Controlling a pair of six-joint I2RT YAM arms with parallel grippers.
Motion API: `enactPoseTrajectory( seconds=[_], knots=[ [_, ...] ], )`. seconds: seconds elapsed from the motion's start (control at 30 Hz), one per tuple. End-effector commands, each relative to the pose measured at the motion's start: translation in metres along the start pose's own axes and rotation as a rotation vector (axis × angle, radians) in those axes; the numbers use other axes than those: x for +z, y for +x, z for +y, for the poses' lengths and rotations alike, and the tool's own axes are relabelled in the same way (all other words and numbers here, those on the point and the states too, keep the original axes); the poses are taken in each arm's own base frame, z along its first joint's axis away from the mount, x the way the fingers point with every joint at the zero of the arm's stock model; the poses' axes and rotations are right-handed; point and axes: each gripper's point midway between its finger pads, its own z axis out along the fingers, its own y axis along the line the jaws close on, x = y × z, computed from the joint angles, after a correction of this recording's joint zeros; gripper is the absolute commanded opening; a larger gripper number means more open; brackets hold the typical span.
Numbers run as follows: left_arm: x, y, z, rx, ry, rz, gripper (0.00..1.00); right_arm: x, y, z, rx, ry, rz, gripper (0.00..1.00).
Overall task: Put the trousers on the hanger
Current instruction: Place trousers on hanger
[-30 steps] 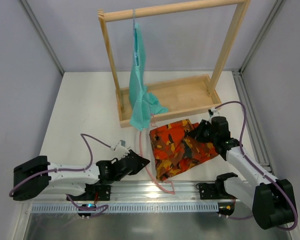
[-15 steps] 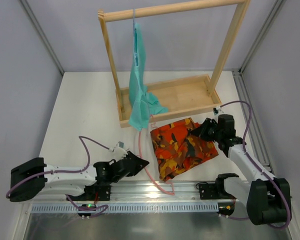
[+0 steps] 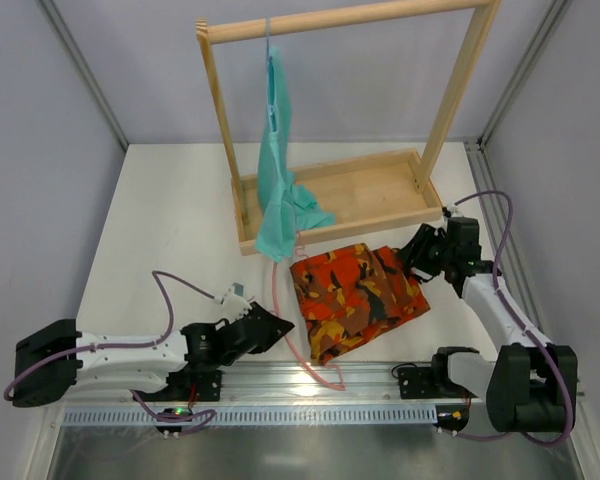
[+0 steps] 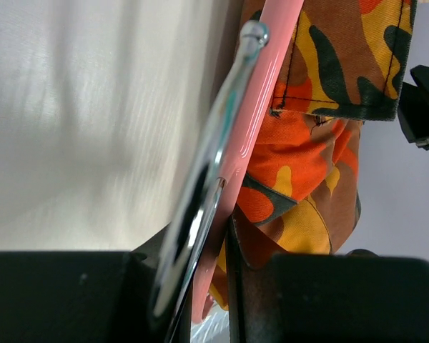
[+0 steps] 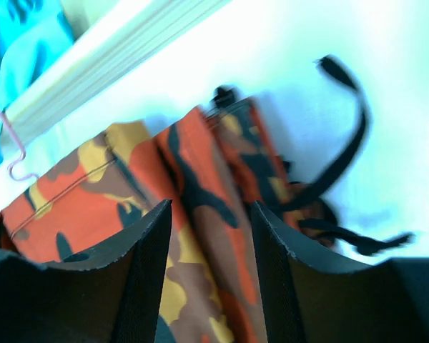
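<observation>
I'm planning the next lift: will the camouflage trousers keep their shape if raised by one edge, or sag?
Probably floppy: the trousers lie in soft folds, so a lifted edge would likely sag and the layers unfold. They look like thin cloth, so likely light. The loose black cord may dangle and snag.

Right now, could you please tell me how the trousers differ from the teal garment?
The trousers are orange camouflage; the teal garment is plain. The trousers lie folded on the table; the teal garment hangs from the rack. Both are cloth.
</observation>
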Motion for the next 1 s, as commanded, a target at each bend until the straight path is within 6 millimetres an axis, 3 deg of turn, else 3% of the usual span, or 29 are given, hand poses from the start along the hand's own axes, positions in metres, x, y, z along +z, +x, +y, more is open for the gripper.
enactPoseTrajectory(
  seconds=[0.0, 0.2, 0.27, 0.37, 0.4, 0.47, 0.53, 0.67, 0.77, 0.8, 0.87, 0.97],
  knots=[
    [-0.012, -0.014, 0.072, 0.134, -0.227, -0.023, 0.00, -0.017, -0.012, -0.003, -0.010, 0.057, -0.021, 0.52],
    [-0.011, -0.011, 0.065, 0.146, -0.206, -0.011, 0.00, -0.055, -0.004, 0.054, -0.092, -0.191, 0.012, 0.56],
    [-0.008, -0.005, 0.062, 0.142, -0.195, 0.009, 0.00, -0.065, 0.009, 0.080, -0.120, -0.282, 0.033, 0.54],
    [-0.001, 0.004, 0.061, 0.151, -0.198, 0.034, 0.00, -0.082, 0.045, 0.121, -0.177, -0.442, 0.094, 0.53],
    [0.002, 0.006, 0.066, 0.171, -0.219, 0.039, 0.00, -0.086, 0.078, 0.135, -0.217, -0.512, 0.179, 0.53],
    [0.005, 0.010, 0.059, 0.176, -0.213, 0.050, 0.00, -0.096, 0.099, 0.159, -0.201, -0.627, 0.224, 0.52],
    [0.008, 0.014, 0.061, 0.188, -0.227, 0.061, 0.00, -0.100, 0.141, 0.166, -0.218, -0.684, 0.320, 0.52],
    [0.012, 0.019, 0.059, 0.184, -0.223, 0.072, 0.00, -0.100, 0.185, 0.178, -0.198, -0.776, 0.387, 0.52],
    [0.012, 0.019, 0.062, 0.185, -0.237, 0.074, 0.00, -0.085, 0.221, 0.152, -0.190, -0.703, 0.441, 0.50],
    [0.011, 0.018, 0.064, 0.187, -0.247, 0.074, 0.00, -0.072, 0.231, 0.129, -0.150, -0.624, 0.447, 0.49],
    [0.010, 0.017, 0.067, 0.181, -0.254, 0.071, 0.00, -0.063, 0.238, 0.104, -0.118, -0.526, 0.441, 0.44],
    [0.009, 0.016, 0.070, 0.177, -0.259, 0.069, 0.00, -0.061, 0.224, 0.084, -0.115, -0.426, 0.352, 0.41]
  ],
)
